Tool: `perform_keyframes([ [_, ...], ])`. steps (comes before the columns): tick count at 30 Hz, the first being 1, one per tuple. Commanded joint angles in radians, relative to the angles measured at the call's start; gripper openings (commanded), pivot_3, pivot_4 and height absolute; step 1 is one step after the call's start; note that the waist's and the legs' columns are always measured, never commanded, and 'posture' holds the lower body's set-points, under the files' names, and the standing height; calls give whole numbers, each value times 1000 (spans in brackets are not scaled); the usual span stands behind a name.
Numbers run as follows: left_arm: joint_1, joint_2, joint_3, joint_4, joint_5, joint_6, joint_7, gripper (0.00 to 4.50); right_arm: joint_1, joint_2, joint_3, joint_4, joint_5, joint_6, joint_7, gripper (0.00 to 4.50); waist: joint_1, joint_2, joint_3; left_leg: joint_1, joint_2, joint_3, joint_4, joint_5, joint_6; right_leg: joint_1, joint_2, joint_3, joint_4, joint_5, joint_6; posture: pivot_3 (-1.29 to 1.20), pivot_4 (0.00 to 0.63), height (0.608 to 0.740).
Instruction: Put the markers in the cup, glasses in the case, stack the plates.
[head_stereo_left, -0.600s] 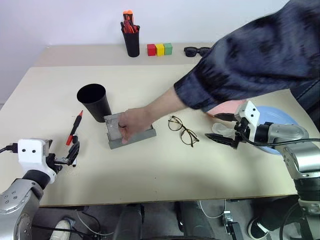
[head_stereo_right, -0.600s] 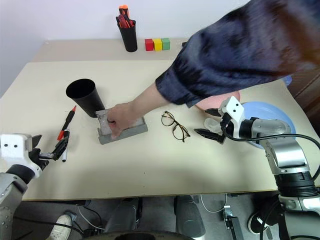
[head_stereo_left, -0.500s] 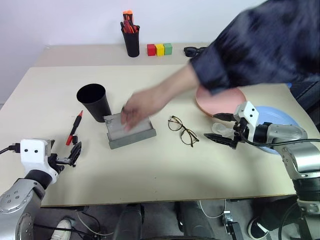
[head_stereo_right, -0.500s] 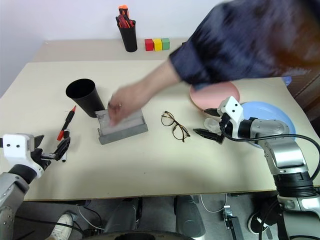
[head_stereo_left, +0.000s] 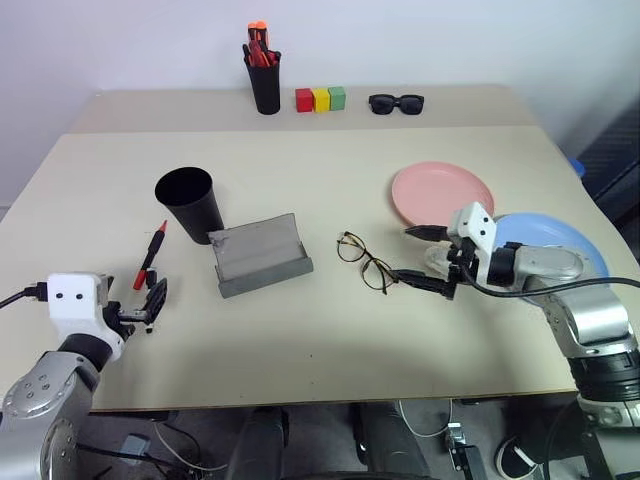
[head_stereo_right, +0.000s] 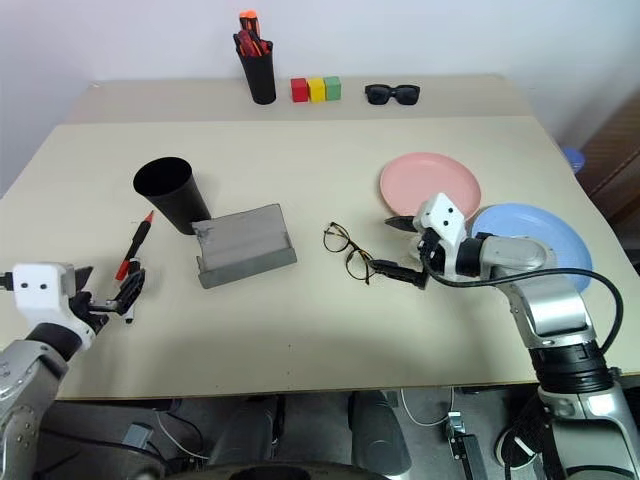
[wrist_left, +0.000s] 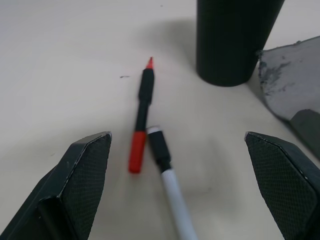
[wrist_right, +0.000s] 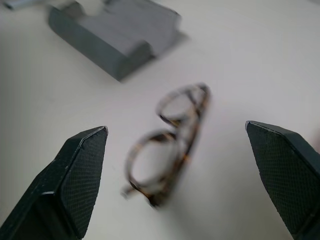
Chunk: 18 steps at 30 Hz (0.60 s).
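- The case (head_stereo_left: 259, 256) lies open on the surface (head_stereo_left: 300, 340), its lid standing up; take it as the landmark.
- The cup (head_stereo_left: 188, 201) stands upright just beside the case, at its far left corner, mouth up.
- A red marker (head_stereo_left: 149, 256) lies flat left of the case, past the cup, its red tip pointing away from the robot.
- A white marker (wrist_left: 170, 184) with a black end lies just beside the red one on the robot's side, their ends almost touching.
- Left gripper (head_stereo_left: 152, 304) is left of the case and nearer the robot, fingers spread wide, empty, aimed at the two markers.
- The glasses (head_stereo_left: 364, 261) lie right of the case, near it, folded on the surface.
- Right gripper (head_stereo_left: 424, 257) is right of the case, just past the glasses, fingers spread, holding nothing, pointing toward the glasses.
- Pink plate (head_stereo_left: 442, 194) lies well right of the case and farther from the robot.
- Blue plate (head_stereo_left: 560, 245) sits farther right still, beside the pink one, partly behind the right arm; the two are not stacked.
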Motion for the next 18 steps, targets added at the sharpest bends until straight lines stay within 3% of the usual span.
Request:
perform_keyframes([
  [1,-59,20,-24,2,14,92,53,4453,-16,43,34,-81,5,12,-36,4500,-1,0,0,0,0,0,0,0,0,0,0,0,0,0,0,0,150,740],
  [7,-169,-8,-34,-5,14,254,157,4453,-49,137,110,-114,-12,42,-100,4500,-2,0,0,0,0,-1,0,0,0,0,0,0,1,0,1,0,150,740],
  [18,-253,-67,-45,-9,23,479,252,4453,-35,160,138,-164,-3,80,-134,4500,-2,0,0,1,0,-1,0,0,0,0,1,0,3,1,3,0,150,740],
])
